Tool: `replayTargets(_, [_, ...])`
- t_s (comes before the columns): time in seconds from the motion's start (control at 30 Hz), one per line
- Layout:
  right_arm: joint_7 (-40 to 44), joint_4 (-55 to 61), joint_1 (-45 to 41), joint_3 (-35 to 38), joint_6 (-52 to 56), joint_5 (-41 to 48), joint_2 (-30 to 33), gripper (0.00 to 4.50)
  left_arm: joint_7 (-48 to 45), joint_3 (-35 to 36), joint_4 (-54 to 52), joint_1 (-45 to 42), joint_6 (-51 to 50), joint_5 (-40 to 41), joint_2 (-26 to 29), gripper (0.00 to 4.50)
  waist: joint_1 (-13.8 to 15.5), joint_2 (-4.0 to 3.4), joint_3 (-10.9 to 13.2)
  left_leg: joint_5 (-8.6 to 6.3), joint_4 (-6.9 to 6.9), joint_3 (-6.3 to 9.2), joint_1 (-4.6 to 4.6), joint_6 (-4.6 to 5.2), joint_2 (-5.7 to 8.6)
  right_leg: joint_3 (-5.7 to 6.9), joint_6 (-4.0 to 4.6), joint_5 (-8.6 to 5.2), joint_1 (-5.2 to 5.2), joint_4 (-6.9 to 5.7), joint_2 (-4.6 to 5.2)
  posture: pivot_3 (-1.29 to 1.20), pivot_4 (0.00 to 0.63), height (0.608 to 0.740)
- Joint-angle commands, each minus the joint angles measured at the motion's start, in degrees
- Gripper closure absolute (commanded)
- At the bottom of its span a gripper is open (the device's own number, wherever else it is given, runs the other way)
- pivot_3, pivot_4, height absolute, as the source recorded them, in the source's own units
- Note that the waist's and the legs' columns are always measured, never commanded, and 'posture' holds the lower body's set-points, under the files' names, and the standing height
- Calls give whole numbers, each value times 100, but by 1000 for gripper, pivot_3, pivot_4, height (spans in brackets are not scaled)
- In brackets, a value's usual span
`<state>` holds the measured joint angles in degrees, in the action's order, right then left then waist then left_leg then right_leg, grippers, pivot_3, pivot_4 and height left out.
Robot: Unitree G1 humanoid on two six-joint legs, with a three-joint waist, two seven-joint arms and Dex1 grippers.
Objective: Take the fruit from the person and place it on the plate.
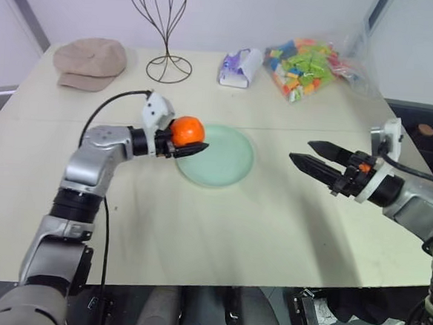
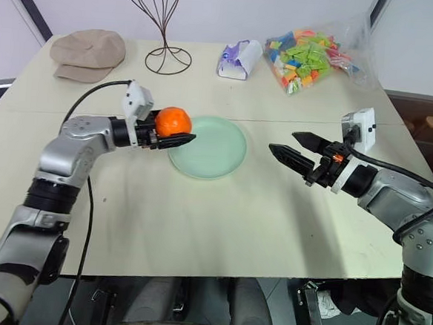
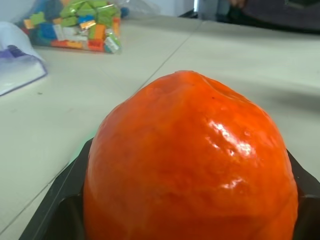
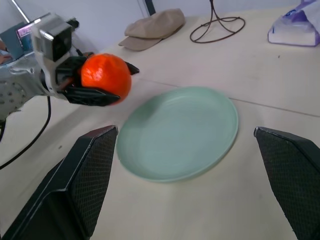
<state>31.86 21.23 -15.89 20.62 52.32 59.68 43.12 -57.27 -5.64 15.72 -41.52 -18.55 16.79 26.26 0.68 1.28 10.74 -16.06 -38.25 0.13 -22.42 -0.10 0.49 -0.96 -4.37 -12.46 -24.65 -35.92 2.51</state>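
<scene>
Left gripper [image 1: 190, 147] clamped on fruit [image 1: 187, 131] at plate [image 1: 227, 167] rim; best carried over centre, lowered gently; right gripper [image 1: 315, 156] apart.

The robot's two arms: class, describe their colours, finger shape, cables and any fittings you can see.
Both arms are silver-grey with black joint bands. The left gripper and right gripper each have two black tapered fingers, their inner faces mesh-textured. A white camera box sits on each wrist, fed by a black cable. The right wrist shows orange accents.
</scene>
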Motion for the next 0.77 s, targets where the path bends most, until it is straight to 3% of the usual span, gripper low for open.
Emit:
replayTargets(0.03, [-39, 177, 37, 110, -134, 12, -65, 0, -133, -143, 284, -250, 298, -147, -152, 12, -1, 0, 0, 0, 0, 1, 0, 0, 0, 1, 0, 0, 0, 0, 0, 0, 150, 740])
replayTargets(0.23, [-139, 287, 187, 230, -132, 73, -82, 0, -16, 11, 828, -519, 786, -283, -321, 12, -17, 0, 0, 0, 1, 1, -1, 0, -1, 1, 0, 0, -2, -2, 0, 0, 150, 740])
replayTargets(0.47, [-139, -178, 156, 180, -617, -569, -130, 0, 781, 1131, 1146, -767, 908, 98, -25, 12, -36, 0, 0, 0, 1, 2, 1, 0, -2, 2, -1, 1, -2, -3, -1, 0, 150, 740])
replayTargets(0.63, [-8, -738, 47, -97, -1260, -1466, -83, 0, 930, 1750, 173, -13, 90, 456, 680, 12, -152, -1, 0, 0, 5, 2, 2, 0, -3, 3, -1, 1, -4, -8, 0, 0, 150, 740])
replayTargets(0.77, [93, -1057, -22, -226, -1593, -1826, -253, 0, 1037, 2214, -1103, 1169, -693, 811, 1185, 12, -160, -1, 0, -1, 8, 2, 3, 0, -4, -4, -1, 0, -6, -10, 11, 0, 150, 740])
